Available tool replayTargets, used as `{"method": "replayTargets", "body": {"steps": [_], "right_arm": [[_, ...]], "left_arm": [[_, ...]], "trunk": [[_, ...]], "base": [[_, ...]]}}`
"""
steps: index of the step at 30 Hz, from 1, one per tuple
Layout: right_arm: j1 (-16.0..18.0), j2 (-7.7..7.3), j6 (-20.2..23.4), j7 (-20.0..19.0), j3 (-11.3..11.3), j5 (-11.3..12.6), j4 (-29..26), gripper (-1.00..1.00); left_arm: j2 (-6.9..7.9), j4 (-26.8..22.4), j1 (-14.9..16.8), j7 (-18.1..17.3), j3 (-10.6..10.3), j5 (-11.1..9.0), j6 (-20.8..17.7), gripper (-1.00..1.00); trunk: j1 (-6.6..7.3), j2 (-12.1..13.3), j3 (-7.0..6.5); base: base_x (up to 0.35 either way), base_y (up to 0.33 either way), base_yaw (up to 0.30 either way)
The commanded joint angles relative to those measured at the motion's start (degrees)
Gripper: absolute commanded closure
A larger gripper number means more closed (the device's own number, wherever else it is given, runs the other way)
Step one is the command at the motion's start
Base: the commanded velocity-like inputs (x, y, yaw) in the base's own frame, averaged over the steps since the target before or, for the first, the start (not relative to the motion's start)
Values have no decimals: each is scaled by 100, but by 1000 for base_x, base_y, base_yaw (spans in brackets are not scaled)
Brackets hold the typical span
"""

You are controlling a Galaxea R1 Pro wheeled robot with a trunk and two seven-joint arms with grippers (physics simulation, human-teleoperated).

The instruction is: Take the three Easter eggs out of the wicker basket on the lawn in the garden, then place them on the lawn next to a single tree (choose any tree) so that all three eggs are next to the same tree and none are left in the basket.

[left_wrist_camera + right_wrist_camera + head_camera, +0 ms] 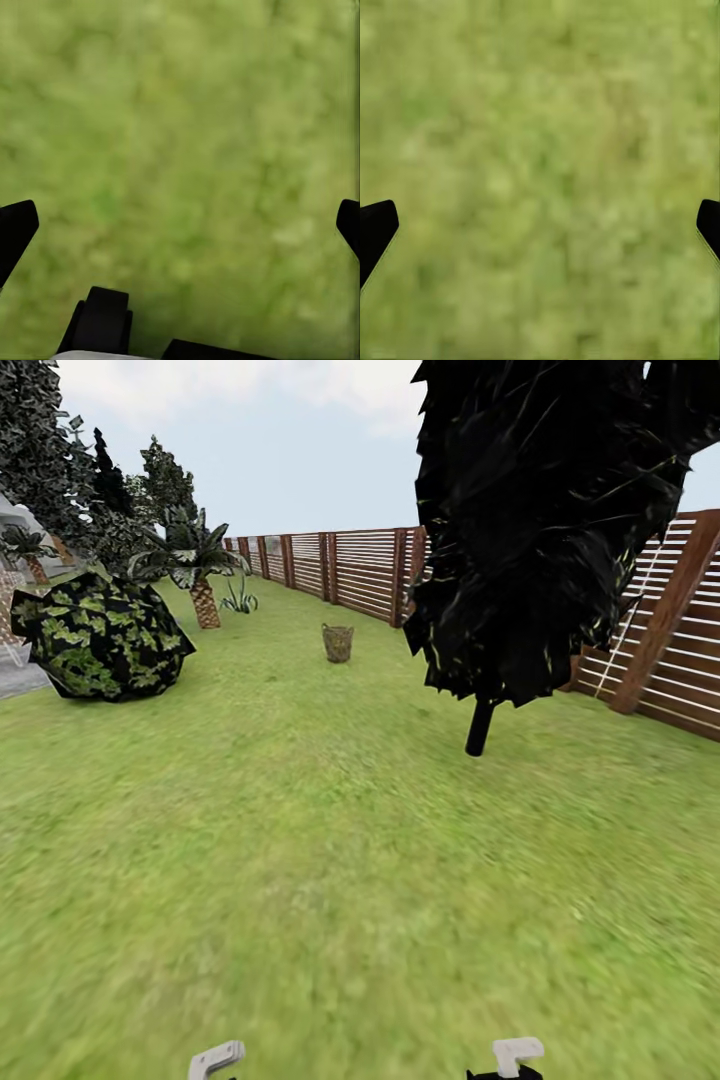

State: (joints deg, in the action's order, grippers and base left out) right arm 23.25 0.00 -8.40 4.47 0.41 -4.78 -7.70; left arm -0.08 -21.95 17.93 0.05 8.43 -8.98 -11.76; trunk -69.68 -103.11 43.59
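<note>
I'm on approach: the wicker basket (338,642) stands upright on the lawn (330,880), upper centre of frame, well off, near the fence (360,572). Eggs too small to tell at this range. Best plan imo: drive straight, pass left of the black tree (540,530), stop w/ basket between arms. Left gripper (180,221) and right gripper (540,221) both spread wide, empty, over grass. No writing or labels readable.

Head faces forward-down; wrists face down — all share lawn (330,880).
</note>
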Motion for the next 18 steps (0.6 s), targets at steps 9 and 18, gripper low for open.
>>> {"method": "replayTargets", "body": {"steps": [9,18], "right_arm": [[4,0,-12,27,3,-50,6,-100],[4,0,-12,27,3,-50,6,-100]], "left_arm": [[-2,-11,0,-1,9,-60,-37,-100],[-2,-11,0,-1,9,-60,-37,-100]], "trunk": [[-3,-2,5],[-3,-2,5]], "base": [[323,0,109],[323,0,272]]}}
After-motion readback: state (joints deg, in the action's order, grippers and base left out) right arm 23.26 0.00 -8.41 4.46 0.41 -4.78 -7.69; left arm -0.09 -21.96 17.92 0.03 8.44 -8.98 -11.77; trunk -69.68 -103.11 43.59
